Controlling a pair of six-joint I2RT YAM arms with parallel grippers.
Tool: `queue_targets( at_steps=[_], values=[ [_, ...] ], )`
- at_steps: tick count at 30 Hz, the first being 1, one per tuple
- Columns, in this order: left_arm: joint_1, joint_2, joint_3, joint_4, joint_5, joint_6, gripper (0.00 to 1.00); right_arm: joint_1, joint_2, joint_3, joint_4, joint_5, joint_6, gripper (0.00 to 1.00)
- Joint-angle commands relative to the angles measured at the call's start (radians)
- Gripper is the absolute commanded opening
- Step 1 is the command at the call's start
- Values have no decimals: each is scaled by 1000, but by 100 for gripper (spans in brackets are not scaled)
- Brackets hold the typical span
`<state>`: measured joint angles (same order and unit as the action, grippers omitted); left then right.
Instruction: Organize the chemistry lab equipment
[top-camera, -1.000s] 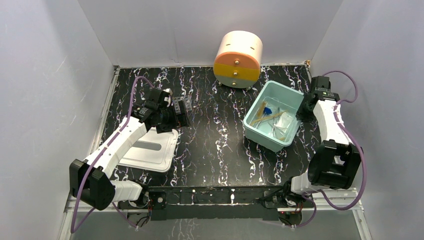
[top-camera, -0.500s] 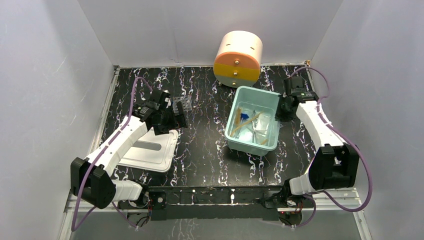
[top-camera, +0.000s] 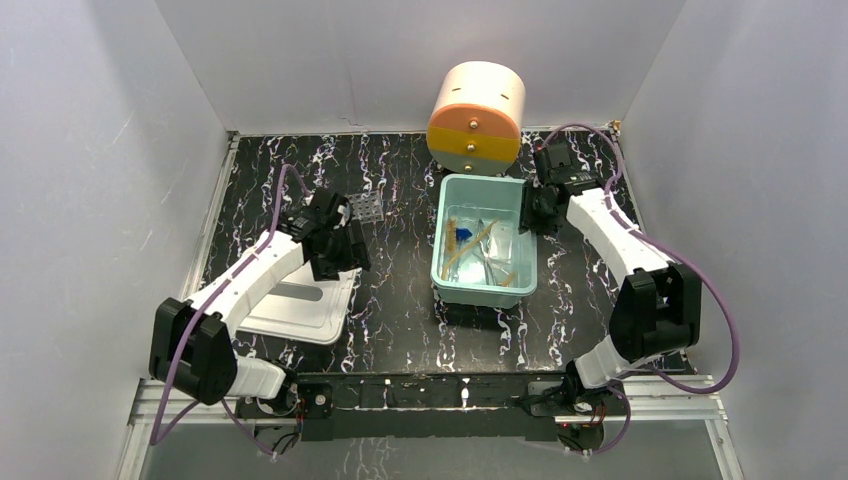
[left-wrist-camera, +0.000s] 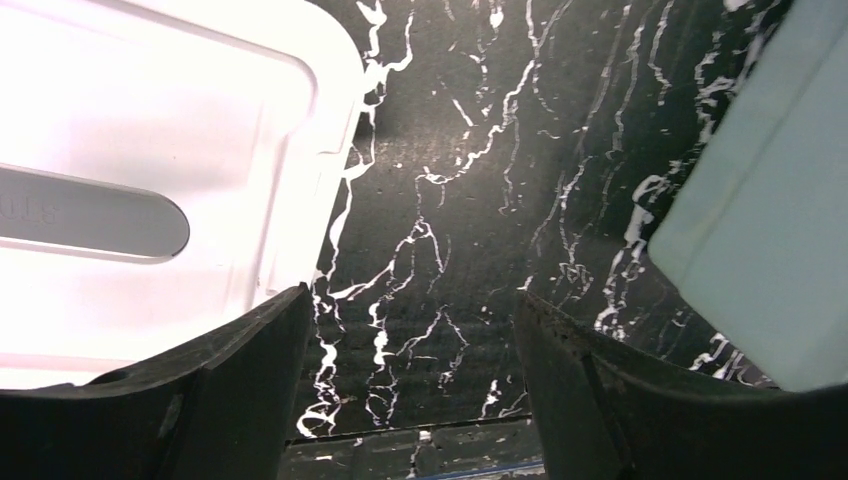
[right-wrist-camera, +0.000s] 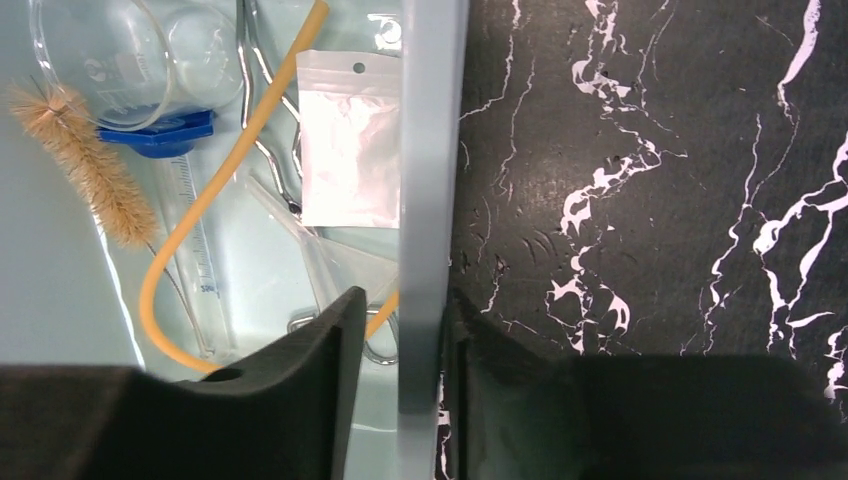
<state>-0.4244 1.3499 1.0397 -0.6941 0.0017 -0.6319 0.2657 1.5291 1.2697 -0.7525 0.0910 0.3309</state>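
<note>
A teal bin stands mid-table. In the right wrist view it holds a wire-handled brush, tan rubber tubing, a small clear bag, a blue-capped tube, metal scissors and a clear funnel. My right gripper is shut on the bin's right wall, one finger inside and one outside. The clear grid tube rack stands on the table just beyond my left gripper. That gripper is open and empty over the bare table.
The cream-and-orange drawer unit stands at the back, close behind the bin. A white lid lies at the front left, and it also shows in the left wrist view. The bin's corner is to the right of my left gripper.
My right arm has dragged the bin left towards the middle and turned it square to the table. My left gripper has drawn back a little from the tube rack.
</note>
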Motion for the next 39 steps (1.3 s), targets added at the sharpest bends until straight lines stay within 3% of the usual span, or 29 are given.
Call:
queue_targets(
  at_steps=[1, 4, 6, 9, 15, 21, 34, 39],
  values=[
    [4, 32, -23, -2, -30, 26, 72, 11, -15, 89, -20, 6, 20, 48],
    [4, 64, -20, 17, -43, 40, 70, 10, -40, 141, -55, 34, 35, 57],
    [4, 91, -14, 32, -46, 49, 64, 10, -53, 176, -83, 48, 38, 61],
    [4, 139, 4, 48, -73, 58, 61, 10, -70, 232, -129, 72, 24, 65],
    [4, 252, 82, 60, -158, 77, 53, 10, -111, 314, -163, 108, 20, 65],
    [6, 314, 77, 116, -213, 90, 43, 12, -148, 339, -116, 23, 41, 62],
    [15, 412, 51, 163, -205, 68, 39, 43, -118, 393, -90, -22, 51, 59],
    [15, 416, 45, 159, -176, 54, 15, 85, -91, 436, -78, -28, 58, 59]
  ],
)
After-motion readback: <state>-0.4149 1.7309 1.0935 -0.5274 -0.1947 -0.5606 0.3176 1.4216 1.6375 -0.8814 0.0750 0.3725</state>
